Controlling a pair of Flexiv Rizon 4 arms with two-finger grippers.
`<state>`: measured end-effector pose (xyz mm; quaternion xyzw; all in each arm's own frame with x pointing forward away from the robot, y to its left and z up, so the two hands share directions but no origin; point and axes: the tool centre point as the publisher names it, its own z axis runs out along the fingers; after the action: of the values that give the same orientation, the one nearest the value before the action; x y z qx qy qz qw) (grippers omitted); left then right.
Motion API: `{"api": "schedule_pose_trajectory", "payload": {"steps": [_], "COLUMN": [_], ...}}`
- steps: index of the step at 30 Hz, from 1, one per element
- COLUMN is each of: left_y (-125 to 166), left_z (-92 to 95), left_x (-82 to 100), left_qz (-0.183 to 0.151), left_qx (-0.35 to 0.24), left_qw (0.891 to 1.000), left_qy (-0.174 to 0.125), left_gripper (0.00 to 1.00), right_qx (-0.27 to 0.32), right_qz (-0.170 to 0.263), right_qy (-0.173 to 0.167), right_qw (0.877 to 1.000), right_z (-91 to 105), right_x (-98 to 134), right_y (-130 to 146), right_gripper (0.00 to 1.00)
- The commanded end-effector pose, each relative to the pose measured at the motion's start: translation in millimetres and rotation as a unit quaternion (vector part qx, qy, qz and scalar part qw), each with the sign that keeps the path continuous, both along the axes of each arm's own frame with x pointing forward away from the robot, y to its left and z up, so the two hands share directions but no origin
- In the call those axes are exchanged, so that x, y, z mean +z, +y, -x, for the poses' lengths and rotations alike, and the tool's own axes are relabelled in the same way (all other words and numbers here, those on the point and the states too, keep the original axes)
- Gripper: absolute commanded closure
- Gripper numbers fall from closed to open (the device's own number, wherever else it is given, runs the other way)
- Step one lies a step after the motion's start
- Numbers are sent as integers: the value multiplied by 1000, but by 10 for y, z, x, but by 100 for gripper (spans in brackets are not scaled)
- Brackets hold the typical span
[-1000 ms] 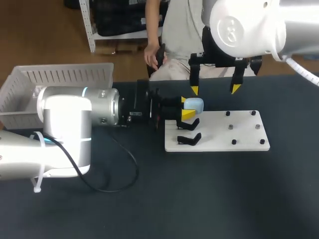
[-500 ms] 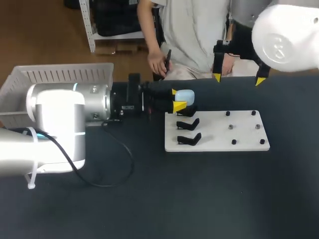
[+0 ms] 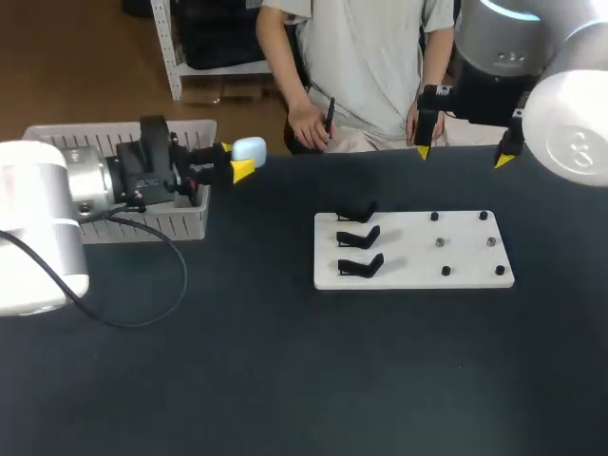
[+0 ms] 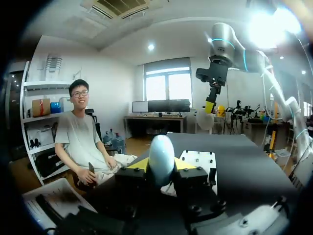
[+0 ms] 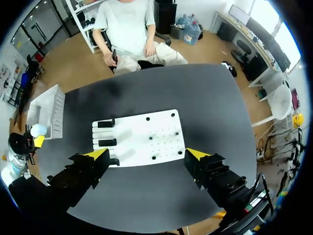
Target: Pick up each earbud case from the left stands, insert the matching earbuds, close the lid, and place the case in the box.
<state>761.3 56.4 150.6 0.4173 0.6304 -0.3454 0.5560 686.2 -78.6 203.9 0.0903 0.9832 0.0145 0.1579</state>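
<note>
Pale blue, glossy, smooth as an egg: the rounded earbud case (image 3: 250, 149) is pinched from both sides between the yellow tips of the left gripper (image 3: 236, 160), poking out just past them. Under and behind that pincer sits the white slatted plastic basket (image 3: 57, 152). The right gripper (image 3: 463, 157) hangs with fingers spread wide, nothing between them. Below it lies the flat white rectangular board (image 5: 156, 142), matte, with three black curved stands (image 3: 360, 237) on its edge nearest the left gripper, on the dark table (image 3: 285, 380).
</note>
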Motion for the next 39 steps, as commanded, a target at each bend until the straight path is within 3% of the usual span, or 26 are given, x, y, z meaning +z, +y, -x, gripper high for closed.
{"api": "schedule_pose_trajectory", "payload": {"steps": [1,12,19,26,27,29,36,39], "left_y": [609,1318,1393,1434,1445,1455,1428,1411], "left_z": [-32,-466,-697,-765,-762,-749,-666,-628], "left_x": [-16,-125,-45,19,25,36,196,269], "left_qz": [-12,-85,-113,-137,-139,-138,-131,-149], "left_qx": [187,311,323,330,331,332,347,341], "left_qw": [982,946,939,934,933,933,929,928], "left_qy": [8,30,18,8,7,8,-10,-20], "left_gripper": [100,100,100,100,78,0,0,0], "right_qx": [-2,-2,-2,-2,-2,-2,-2,-2], "right_qz": [1,1,1,1,1,1,1,1], "right_qy": [-8,-8,-8,-8,-8,-8,-8,-8], "right_qw": [1000,1000,1000,1000,1000,1000,1000,1000], "right_z": [23,23,23,23,23,23,23,23], "right_x": [-8,-8,-8,-8,-8,-8,-8,-8], "right_y": [-3,-3,-3,-3,-3,-3,-3,-3], "right_gripper": [0,0,0,0,0,0,0,0]}}
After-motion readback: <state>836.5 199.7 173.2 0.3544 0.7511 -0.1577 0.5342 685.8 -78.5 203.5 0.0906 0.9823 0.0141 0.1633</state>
